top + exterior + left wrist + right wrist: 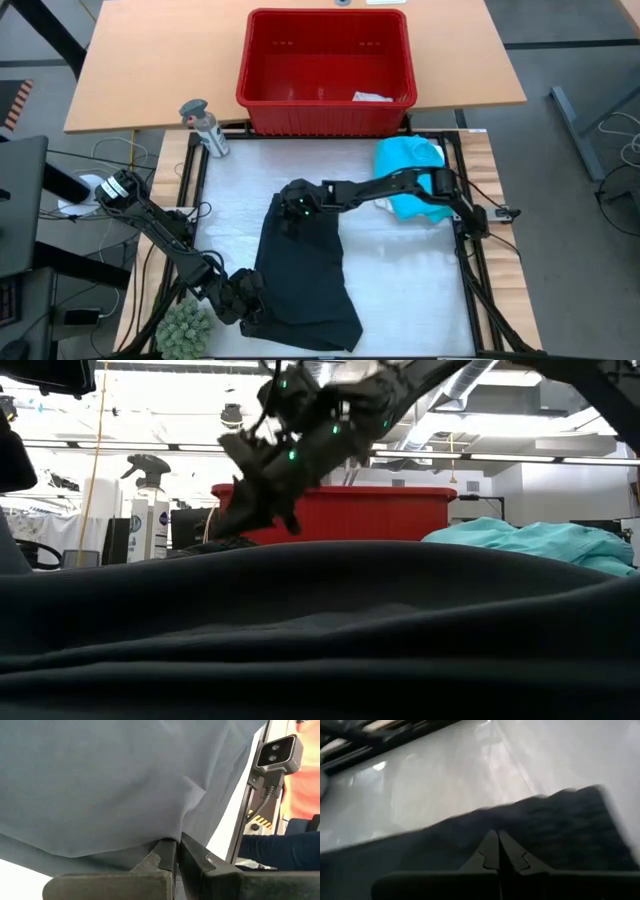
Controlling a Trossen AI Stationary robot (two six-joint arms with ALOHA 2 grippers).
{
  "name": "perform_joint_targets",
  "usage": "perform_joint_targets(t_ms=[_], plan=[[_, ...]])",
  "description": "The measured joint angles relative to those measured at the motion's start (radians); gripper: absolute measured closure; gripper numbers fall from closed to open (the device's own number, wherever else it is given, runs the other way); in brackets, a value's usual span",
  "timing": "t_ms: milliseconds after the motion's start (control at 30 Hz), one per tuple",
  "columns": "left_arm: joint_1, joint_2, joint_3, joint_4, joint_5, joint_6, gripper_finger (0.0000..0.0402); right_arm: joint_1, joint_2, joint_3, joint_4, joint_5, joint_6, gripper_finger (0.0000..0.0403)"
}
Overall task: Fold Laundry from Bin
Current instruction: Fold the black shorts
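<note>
On the white-covered table, near its middle: a black garment, spread flat and reaching to the front edge. At the garment's far edge, the right gripper, jaws pressed together, pinching the dark cloth there; in the right wrist view, fabric edge lying just beyond the fingertips. At the front-left corner of the garment, the left gripper, jaws likewise closed, clamped on the hem; in the left wrist view, grey-looking cloth gathered into the closed fingertips. To the right on the table, beside the right arm: a crumpled turquoise shirt, partly under the arm, well apart from the black garment. Beyond the table's far edge, on a wooden table: the red bin, upright, with a small pale piece lying in its near right corner. Left of the bin, just at the work table's far-left corner: a spray bottle. At the front-left corner, beside the left gripper: a small green spiky plant-like object. From table height: black cloth filling the foreground, right gripper just above it, red bin and turquoise shirt behind.
</note>
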Motion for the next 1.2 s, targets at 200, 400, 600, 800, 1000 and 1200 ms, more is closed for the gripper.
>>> perform_joint_targets(t_ms=[200, 400, 600, 800, 1000, 1200], plan=[[0.0, 0.0, 0.0, 0.004, 0.065, -0.038, 0.0401, -0.059, 0.082, 0.004, 0.024, -0.019, 0.059, 0.0387], [0.0, 0.0, 0.006, 0.02, 0.275, -0.116, 0.0401, -0.077, 0.108, 0.021, 0.035, -0.04, 0.059, 0.0387], [-0.004, 0.0, 0.006, 0.008, 0.404, -0.254, 0.0401, -0.083, 0.108, 0.021, 0.014, -0.043, 0.028, 0.0387], [-0.013, -0.033, 0.008, 0.018, 0.491, -0.331, 0.0401, -0.083, 0.108, 0.022, -0.016, -0.04, 0.013, 0.0387], [-0.05, -0.092, 0.009, -0.047, 0.327, -0.392, 0.0401, -0.087, 0.108, 0.022, -0.019, -0.038, 0.006, 0.0387], [-0.086, -0.153, 0.009, -0.1, -0.195, -0.217, 0.0401, -0.091, 0.096, 0.021, -0.031, -0.038, 0.006, 0.0377]])
